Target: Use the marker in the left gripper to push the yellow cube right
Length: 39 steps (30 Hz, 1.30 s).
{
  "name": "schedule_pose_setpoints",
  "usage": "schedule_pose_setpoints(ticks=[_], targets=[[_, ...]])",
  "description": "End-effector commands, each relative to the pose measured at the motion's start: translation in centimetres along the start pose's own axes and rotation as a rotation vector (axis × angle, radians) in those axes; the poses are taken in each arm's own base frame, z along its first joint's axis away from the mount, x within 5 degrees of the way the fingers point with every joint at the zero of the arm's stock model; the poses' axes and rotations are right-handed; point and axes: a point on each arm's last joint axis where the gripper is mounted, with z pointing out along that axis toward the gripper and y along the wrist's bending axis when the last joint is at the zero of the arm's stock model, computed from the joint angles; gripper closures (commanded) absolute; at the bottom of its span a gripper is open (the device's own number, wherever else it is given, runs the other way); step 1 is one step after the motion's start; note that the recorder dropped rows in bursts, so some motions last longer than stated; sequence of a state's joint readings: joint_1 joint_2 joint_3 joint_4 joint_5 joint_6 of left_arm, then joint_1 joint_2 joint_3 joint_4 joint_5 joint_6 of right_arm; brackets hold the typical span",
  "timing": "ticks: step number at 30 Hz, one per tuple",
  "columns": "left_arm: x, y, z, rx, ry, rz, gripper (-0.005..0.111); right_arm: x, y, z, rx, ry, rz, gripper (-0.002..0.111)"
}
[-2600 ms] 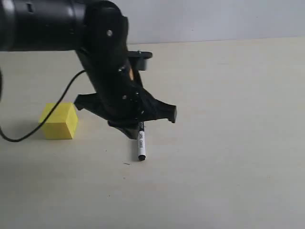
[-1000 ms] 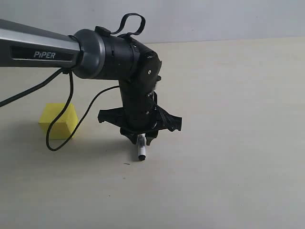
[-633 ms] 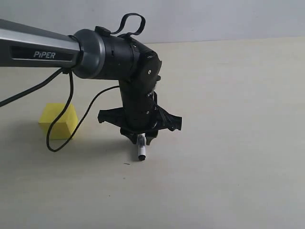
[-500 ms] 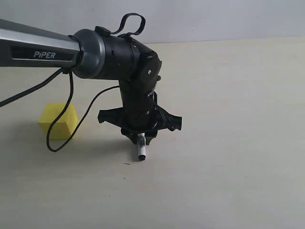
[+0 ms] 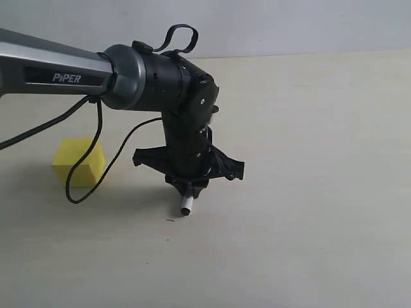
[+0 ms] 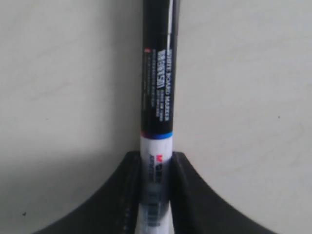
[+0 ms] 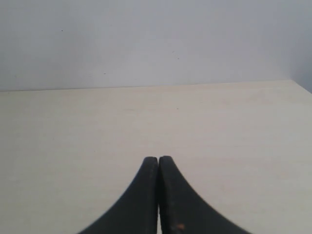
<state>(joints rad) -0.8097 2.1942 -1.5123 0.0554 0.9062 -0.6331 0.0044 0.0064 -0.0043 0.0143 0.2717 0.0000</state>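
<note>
The yellow cube rests on the table at the left of the exterior view. To its right my left gripper points down and is shut on the marker, whose lower end pokes out below the jaws, on the table. A gap of table lies between marker and cube. In the left wrist view the marker runs out from between the black fingers, gripped on its white section. My right gripper shows only in its own wrist view, shut on nothing; the cube is not in that view.
A loose black cable hangs from the left arm and loops down in front of the cube's right side. The pale table meets a grey wall at the back.
The left gripper has shut on the marker; its lower end now tilts left. The cube has not moved.
</note>
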Motion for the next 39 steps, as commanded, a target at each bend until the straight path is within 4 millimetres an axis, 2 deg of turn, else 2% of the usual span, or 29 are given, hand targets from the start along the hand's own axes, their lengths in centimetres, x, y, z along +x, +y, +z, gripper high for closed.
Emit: schedule_pose_setpoints(ticks=[1,4,8,11,16,19,22,23,27,30,32,34,39], targets=[[-0.5,0.6,-3.9,0.002,-0.09,0.083,0.107,0.1,0.0,0.0,0.005,-0.006,-0.008,0.108],[-0.4,2.4,-8.4,-0.064,-0.154,0.129,0.107,0.1,0.0,0.0,0.005,-0.006,-0.008,0.108],[1.2,6.8,-13.7,-0.229,-0.131,0.238,0.107,0.1,0.0,0.0,0.005,-0.006,-0.008,0.108],[2.8,10.8,-16.2,-0.27,-0.159,0.258,0.107,0.1,0.0,0.0,0.005,-0.006,-0.008,0.108],[7.2,19.3,-18.2,-0.311,-0.133,0.166,0.107,0.1,0.0,0.0,0.005,-0.006,-0.008,0.108],[9.0,23.9,-17.7,-0.334,-0.122,0.053,0.107,0.1,0.0,0.0,0.005,-0.006,-0.008,0.108],[9.7,26.5,-16.4,-0.332,-0.112,0.01,0.107,0.1,0.0,0.0,0.005,-0.006,-0.008,0.108],[9.6,27.1,-15.8,-0.335,-0.114,0.077,0.107,0.1,0.0,0.0,0.005,-0.006,-0.008,0.108],[8.8,28.5,-13.7,-0.352,-0.063,0.559,0.107,0.1,0.0,0.0,0.004,-0.006,-0.006,0.108],[7.6,29.1,-12.4,-0.366,-0.063,0.816,0.107,0.1,0.0,0.0,0.004,-0.006,-0.006,0.108],[6.8,29.4,-11.6,-0.375,-0.068,0.947,0.107,0.1,0.0,0.0,0.004,-0.006,-0.006,0.108],[6.1,29.9,-10.7,-0.385,-0.084,0.996,0.107,0.1,0.0,0.0,0.004,-0.006,-0.006,0.108],[4.9,33.5,-7.3,-0.366,0.007,1.19,0.107,0.1,0.0,0.0,0.004,-0.006,-0.004,0.108]])
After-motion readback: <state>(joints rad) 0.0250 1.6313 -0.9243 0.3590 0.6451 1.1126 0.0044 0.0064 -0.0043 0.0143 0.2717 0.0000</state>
